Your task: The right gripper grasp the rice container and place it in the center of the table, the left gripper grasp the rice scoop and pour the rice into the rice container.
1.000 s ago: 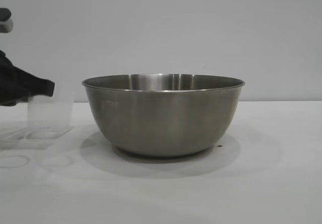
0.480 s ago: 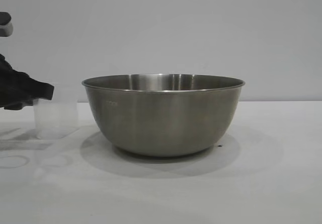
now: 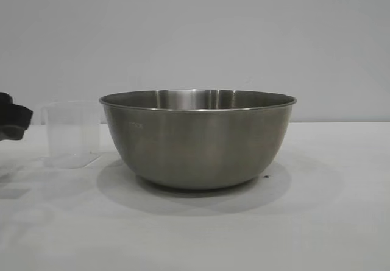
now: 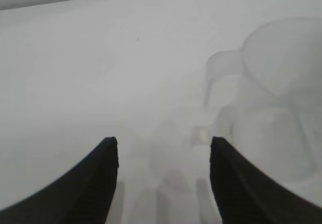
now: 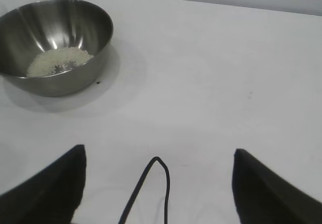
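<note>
One round steel rice container (image 3: pixel 198 140), frosted rice scoop (image 3: pixel 72 134).

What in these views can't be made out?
- Exterior view: the rice container wall hides the rice; the right wrist view shows it.
- Exterior view: the left gripper is cut off by the edge.
- Left wrist view: whether the blurred rice scoop holds leftover grains.
</note>
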You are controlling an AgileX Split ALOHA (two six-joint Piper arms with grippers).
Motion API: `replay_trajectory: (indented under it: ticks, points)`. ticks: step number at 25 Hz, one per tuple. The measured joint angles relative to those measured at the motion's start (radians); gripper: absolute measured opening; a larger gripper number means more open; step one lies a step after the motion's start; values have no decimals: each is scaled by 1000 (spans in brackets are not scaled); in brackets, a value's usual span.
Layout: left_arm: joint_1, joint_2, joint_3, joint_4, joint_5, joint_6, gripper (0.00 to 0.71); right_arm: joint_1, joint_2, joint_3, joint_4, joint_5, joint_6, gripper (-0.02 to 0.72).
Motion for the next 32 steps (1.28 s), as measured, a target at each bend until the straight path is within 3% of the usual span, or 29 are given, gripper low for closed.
replay_trajectory:
  ticks: [5,15,24,32]
  points:
    - [0,-142,46,63,48,0,356,0,0,0,0,0,2,538]
    - [0,-546,57,120,462,0,356,0,0,0,0,0,2,538]
    - [0,-899,-73,160,1041,0,356,0,0,0,0,0,2,538]
    - [0,-1162,-230,196,1435,0,356,0,0,0,0,0,2,538]
